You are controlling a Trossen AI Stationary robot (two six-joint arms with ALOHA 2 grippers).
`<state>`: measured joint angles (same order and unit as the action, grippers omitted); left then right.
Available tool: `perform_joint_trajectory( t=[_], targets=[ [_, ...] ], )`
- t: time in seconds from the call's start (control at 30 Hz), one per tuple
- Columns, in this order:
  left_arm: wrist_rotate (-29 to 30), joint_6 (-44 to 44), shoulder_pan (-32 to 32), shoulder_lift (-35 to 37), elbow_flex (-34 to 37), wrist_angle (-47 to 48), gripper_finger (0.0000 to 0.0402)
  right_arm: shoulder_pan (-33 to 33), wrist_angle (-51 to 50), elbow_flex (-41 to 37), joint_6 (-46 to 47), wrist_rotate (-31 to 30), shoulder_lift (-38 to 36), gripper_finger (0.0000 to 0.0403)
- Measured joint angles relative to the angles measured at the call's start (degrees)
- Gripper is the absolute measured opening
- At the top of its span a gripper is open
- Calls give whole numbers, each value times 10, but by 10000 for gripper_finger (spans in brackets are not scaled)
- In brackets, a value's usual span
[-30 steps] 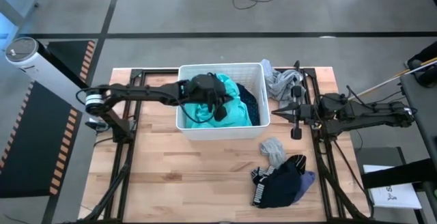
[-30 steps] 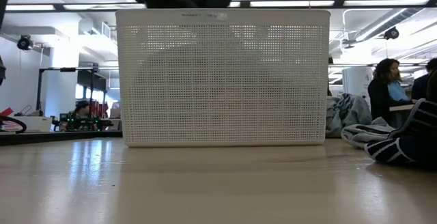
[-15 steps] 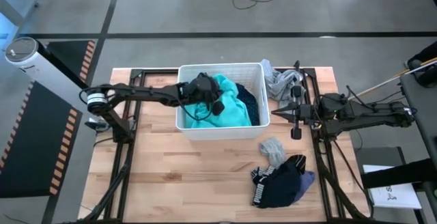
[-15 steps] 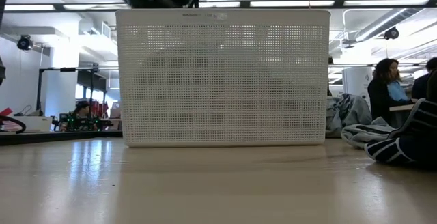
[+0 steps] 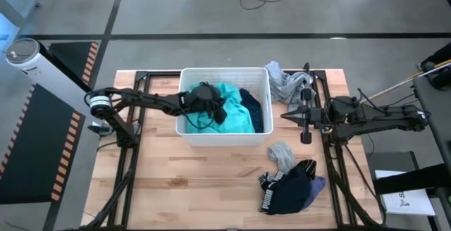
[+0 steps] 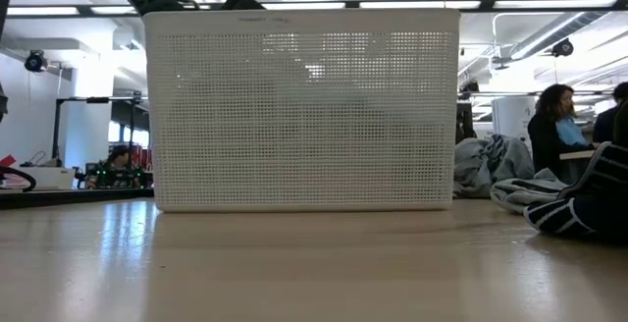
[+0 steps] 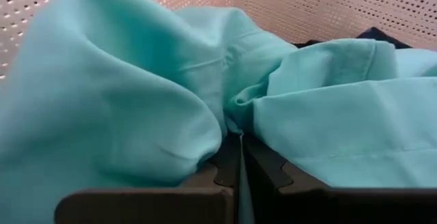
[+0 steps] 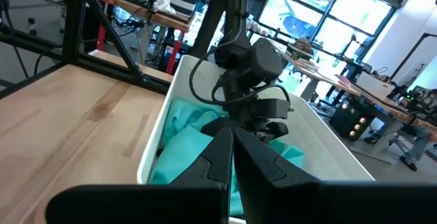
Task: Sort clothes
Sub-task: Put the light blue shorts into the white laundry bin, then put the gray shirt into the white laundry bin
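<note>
A large teal garment (image 5: 236, 111) lies in the white perforated bin (image 5: 224, 72), with a navy piece (image 5: 255, 108) beside it. My left gripper (image 5: 209, 105) is inside the bin, shut on the teal cloth (image 7: 136, 94). My right gripper (image 5: 290, 116) is shut and empty, hovering just right of the bin; it also shows in its own wrist view (image 8: 231, 157). A grey garment (image 5: 285, 83) lies at the bin's far right corner. A small grey piece (image 5: 280, 153), a navy-black garment (image 5: 289, 185) and a lavender piece (image 5: 318, 184) lie near the front right. No plainly white garment shows. My left gripper pinches a fold of the teal garment (image 7: 236, 157) between its two fingers (image 7: 205, 183). It comes from the table's left, slanting down into the bin. The cloth bunches up on both sides of the fingers, and the rest of the garment lies in the bin.
The bin's walls (image 6: 299, 111) stand around my left gripper. Black frame rails (image 5: 331, 153) run along the table's sides. Bare wood (image 5: 183, 182) lies in front of the bin. People sit in the room beyond the table (image 6: 554, 116).
My left gripper has moved toward the table's left edge inside the bin, drawing the teal garment's near part with it. The bin has slid a little toward the table's left. My right arm has kept still.
</note>
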<state>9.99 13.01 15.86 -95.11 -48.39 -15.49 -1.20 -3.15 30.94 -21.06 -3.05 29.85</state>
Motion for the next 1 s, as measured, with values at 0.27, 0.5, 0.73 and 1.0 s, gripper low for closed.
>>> perform_joint_trajectory(
  t=[0.27, 0.5, 0.73, 1.0],
  targets=[
    [-35, -30, -5, 1, -55, 24, 39, 0, 0, 0, 0, 0, 0, 0],
    [-35, -66, -8, 3, -147, 133, 135, 0, -2, 0, -2, 0, 0, 0],
    [-33, -100, -15, 4, -226, 222, 224, 0, -6, 0, -5, 0, 0, 0],
    [-19, -152, -32, 10, -277, 234, 271, 0, -11, 0, -6, 0, 0, 0]
  ],
)
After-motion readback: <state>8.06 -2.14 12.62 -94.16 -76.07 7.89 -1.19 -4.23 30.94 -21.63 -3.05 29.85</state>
